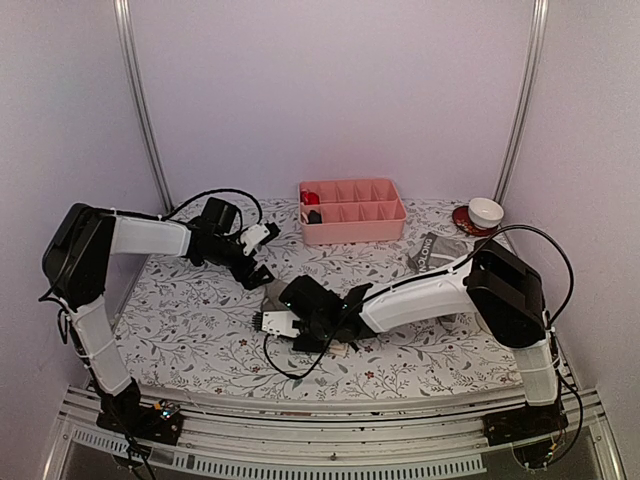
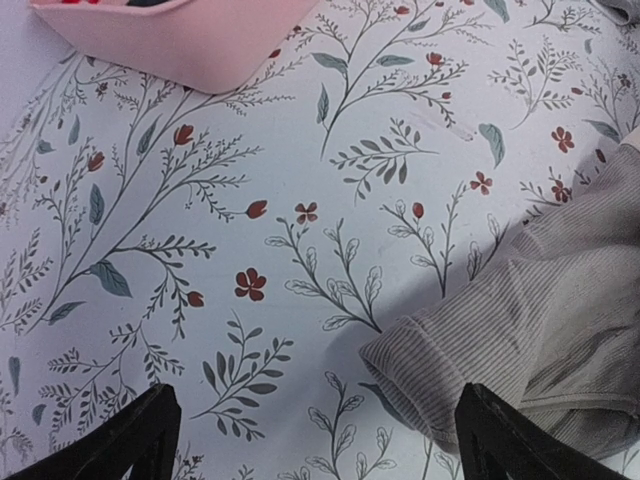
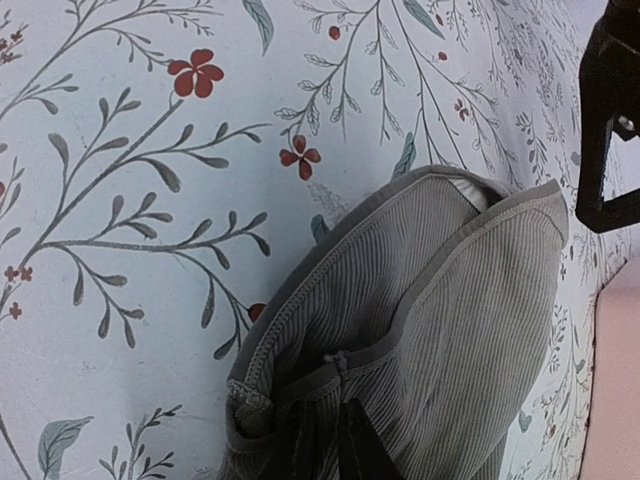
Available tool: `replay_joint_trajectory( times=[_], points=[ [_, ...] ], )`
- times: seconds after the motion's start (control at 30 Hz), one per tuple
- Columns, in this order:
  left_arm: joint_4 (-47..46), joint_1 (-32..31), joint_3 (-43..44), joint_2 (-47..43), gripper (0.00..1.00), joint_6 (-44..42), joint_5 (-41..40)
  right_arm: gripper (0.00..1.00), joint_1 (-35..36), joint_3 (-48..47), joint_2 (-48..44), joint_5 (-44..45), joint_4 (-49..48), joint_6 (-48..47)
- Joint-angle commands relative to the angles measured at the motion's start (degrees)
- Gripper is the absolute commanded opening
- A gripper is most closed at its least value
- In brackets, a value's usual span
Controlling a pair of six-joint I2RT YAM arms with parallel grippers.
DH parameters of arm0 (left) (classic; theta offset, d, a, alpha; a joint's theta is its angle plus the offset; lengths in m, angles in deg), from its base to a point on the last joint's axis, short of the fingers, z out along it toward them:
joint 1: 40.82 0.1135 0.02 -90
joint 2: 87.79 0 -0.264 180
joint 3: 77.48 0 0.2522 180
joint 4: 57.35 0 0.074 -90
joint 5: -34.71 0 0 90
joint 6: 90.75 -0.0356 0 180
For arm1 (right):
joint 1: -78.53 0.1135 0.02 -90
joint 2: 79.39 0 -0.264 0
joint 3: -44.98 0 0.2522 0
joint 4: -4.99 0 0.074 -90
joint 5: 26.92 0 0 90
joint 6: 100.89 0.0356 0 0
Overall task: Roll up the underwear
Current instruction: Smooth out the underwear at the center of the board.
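Left gripper hangs with its jaws spread wide over the tabletop, just beside the plain grey briefs near the tabletop's middle; right gripper pinches a fold of them; boxer-briefs lie toward the far right corner.

The right gripper hangs low over the bench, the left gripper just beyond it and leftward, jaws spread. Farther beyond both sits a pink tray; boxer-briefs lie off to their right.

L pincer jaws wide apart; R pincer pinched tight, arm stretched left.
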Motion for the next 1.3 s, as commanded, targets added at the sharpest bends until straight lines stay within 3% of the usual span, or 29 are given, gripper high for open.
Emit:
replay_joint_trajectory(
  times=[0.0, 0.8, 1.27],
  points=[
    [-0.8, 0.1, -0.1, 1.1, 0.98, 0.3, -0.1, 0.06, -0.3, -2.0, 1.6, -1.1, 0.9, 0.5],
    [-1.9, -0.1, -0.8, 1.0, 0.98, 0.0, -0.6, 0.02, -0.6, 2.3, -6.7, -4.1, 1.9, 1.0],
    [-2.1, -2.3, -0.4, 4.3, 0.98, -1.1, -4.1, 0.02, -0.5, 4.7, -8.4, -10.2, 3.4, 0.4]
  ],
)
